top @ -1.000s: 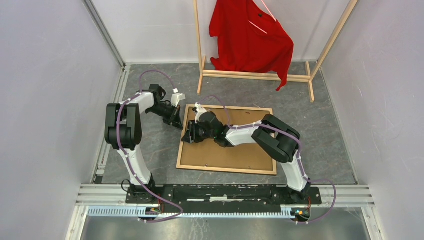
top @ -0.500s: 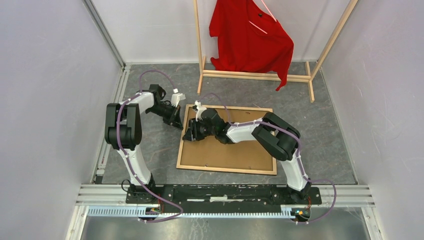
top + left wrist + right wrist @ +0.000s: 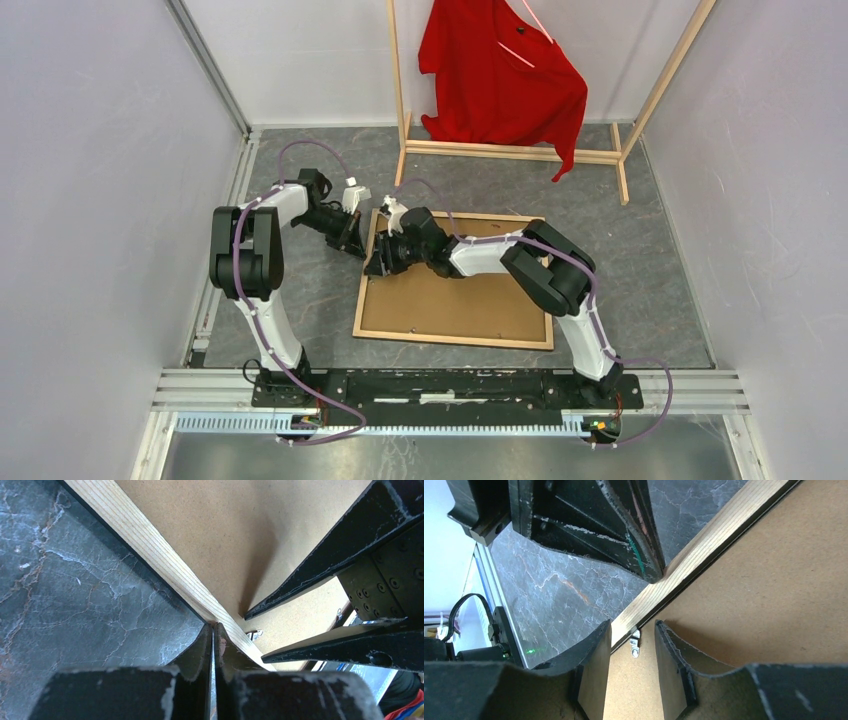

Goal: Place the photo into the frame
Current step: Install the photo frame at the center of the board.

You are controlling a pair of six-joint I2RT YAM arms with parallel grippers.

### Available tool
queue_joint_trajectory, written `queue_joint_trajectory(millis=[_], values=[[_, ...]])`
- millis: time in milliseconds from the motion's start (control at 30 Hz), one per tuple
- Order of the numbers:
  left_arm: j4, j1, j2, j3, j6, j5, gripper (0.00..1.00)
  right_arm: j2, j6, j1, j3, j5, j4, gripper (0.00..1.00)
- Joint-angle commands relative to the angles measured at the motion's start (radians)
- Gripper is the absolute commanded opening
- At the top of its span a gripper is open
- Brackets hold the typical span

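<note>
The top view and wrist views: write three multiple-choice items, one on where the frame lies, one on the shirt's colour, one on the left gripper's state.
1. The frame is: A) standing upright B) lying flat on the table C) lifted in the air.
2. The shirt on the rack is: A) blue B) green C) red.
3. The left gripper is: A) shut B) wide open C) clamped on the shirt.

Key: 1 B, its wooden back faces up on the grey top; 2 C, the cloth is plain red; 3 A, no gap shows between its jaws at the frame's rail.
</note>
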Motion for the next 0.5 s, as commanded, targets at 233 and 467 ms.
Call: queue_joint_trajectory(millis=[233,467], values=[[0.014,-0.020,0.007,-0.022,-0.002,-0.017,0.07,-0.004,0.003,0.039,-0.035,-0.007,0.012,0.43],[0.014,-0.023,0.007,-0.024,-0.003,-0.015,0.06,-0.034,0.007,0.044,-0.054,0.024,0.006,0.42]])
